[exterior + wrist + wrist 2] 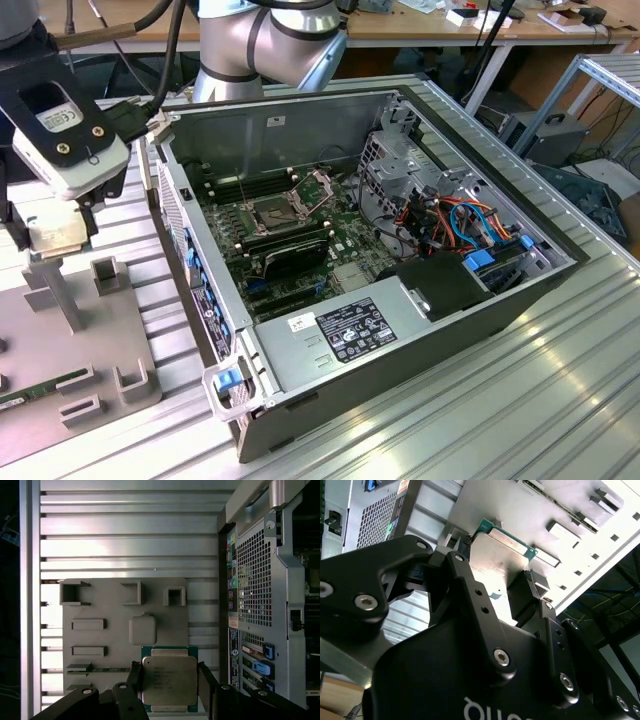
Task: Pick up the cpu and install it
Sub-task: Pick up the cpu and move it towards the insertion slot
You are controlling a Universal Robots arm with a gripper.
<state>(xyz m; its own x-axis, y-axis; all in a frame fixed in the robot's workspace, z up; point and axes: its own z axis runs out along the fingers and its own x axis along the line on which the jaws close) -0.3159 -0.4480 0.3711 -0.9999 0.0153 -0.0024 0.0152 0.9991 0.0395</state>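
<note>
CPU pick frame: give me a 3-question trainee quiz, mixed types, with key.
1. True or false: the cpu sits between the fingers of the pincer.
2. In the exterior view the pincer is: A) above the grey fixture plate, at the exterior view's left of the computer case; B) down inside the case; C) beyond the case, at the exterior view's right.
3. Short answer: in the first wrist view, does anything lie on the fixture plate's square pad?

Key: 1 true. 2 A. 3 No, the pad is bare.
</note>
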